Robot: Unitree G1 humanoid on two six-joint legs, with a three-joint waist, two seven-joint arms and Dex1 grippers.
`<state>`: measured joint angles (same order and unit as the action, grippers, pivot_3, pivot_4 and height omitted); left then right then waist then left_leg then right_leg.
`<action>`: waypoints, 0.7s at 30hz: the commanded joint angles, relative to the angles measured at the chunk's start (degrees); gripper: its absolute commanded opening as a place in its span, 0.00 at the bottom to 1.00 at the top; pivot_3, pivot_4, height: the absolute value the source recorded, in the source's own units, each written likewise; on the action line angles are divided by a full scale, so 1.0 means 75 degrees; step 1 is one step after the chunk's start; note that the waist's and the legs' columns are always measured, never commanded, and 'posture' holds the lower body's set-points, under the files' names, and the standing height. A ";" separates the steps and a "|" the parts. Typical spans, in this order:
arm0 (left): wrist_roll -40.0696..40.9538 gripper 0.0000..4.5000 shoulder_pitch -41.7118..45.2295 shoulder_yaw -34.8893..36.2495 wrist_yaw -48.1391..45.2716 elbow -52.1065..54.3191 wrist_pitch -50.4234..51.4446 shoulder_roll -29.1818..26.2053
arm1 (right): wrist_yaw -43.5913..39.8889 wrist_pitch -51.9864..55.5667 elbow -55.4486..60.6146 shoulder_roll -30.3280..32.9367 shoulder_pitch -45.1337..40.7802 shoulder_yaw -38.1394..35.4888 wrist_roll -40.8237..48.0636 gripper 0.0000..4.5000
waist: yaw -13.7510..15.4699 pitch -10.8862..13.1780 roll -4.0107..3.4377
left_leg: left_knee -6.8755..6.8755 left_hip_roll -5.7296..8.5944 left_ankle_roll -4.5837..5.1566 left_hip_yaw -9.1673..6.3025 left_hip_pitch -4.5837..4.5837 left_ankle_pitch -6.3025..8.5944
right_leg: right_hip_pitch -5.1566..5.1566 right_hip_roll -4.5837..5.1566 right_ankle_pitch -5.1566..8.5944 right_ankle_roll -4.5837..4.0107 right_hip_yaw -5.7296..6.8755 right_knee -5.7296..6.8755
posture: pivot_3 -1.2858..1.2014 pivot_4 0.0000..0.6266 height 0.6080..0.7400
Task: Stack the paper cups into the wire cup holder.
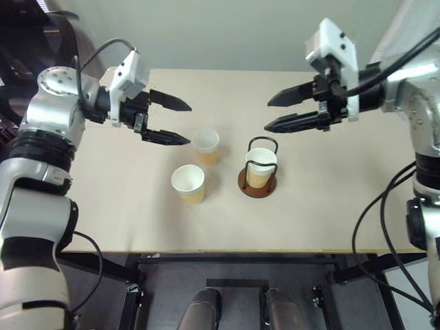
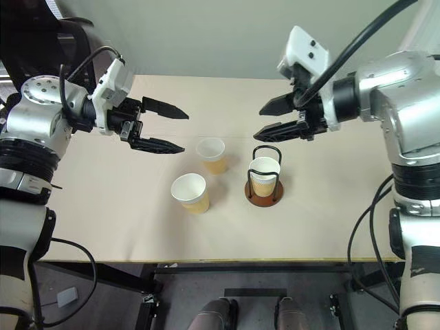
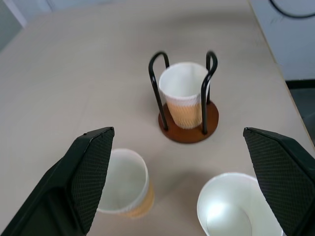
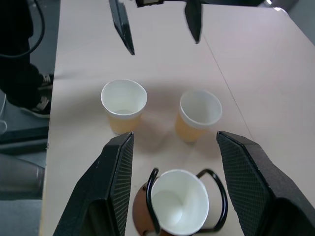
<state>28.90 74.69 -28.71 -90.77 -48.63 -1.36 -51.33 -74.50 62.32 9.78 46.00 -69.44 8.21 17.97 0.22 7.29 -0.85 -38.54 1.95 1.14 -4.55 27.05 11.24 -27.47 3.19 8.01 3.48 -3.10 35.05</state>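
Nearest me, one loose paper cup (image 1: 188, 183) stands upright on the tabletop (image 1: 103, 213); a 2nd cup (image 1: 205, 146) sits just behind it. Wire cup holder (image 1: 258, 172) beside them already has a 3rd cup (image 1: 260, 167) seated inside. Left tool (image 1: 166, 120) hangs above the loose pair, fingers spread, empty. Right tool (image 1: 276, 112) hovers over the holder, also parted, empty. Risks as I judge: cups are light, so a finger clipping a rim tips one; they're close, so grabbing one may knock the other; a crooked drop snags a wire loop. Tabletop is plain beige w/ pale wall beyond.
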 commanded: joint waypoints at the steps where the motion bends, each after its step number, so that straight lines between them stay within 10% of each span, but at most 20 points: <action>1: -0.1571 1.00 0.0333 -0.0062 -0.0080 -0.0641 -0.1440 0.0246 | 0.0251 0.0319 0.0561 0.0581 -0.0010 -0.0674 0.0407 0.59 | 0.0019 0.0000 0.0000 | 0.0001 -0.0006 0.0004 -0.0012 0.0001 0.0002 | 0.0000 0.0011 0.0001 0.0003 -0.0009 -0.0002 | 0.52 0.24 1.00; 11: -0.5633 1.00 0.0870 -0.0534 0.2669 -0.2536 -0.4778 0.1032 | 0.0615 0.0281 0.0910 0.1302 0.0140 -0.0829 0.1040 0.59 | -0.0012 -0.0001 0.0002 | -0.0002 0.0010 0.0074 0.0006 -0.0007 0.0038 | -0.0004 -0.0013 -0.0013 0.0038 -0.0014 0.0004 | 0.52 0.24 1.00; 21: -0.6970 1.00 0.2045 -0.0321 0.3924 -0.3099 -0.5046 0.1582 | 0.0763 0.0219 0.0822 0.1731 0.0364 -0.0729 0.1298 0.59 | -0.0003 0.0002 0.0008 | -0.0001 0.0042 0.0098 0.0013 0.0010 0.0049 | -0.0010 0.0020 -0.0021 0.0074 -0.0023 -0.0019 | 0.52 0.24 1.00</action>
<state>-22.45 87.93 -32.24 -61.86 -71.83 -38.34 -39.03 -69.04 64.45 15.51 57.75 -66.16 3.62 26.94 0.20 7.31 -0.79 -38.49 2.31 1.87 -4.36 27.07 11.60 -27.55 3.26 7.90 4.08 -3.18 34.96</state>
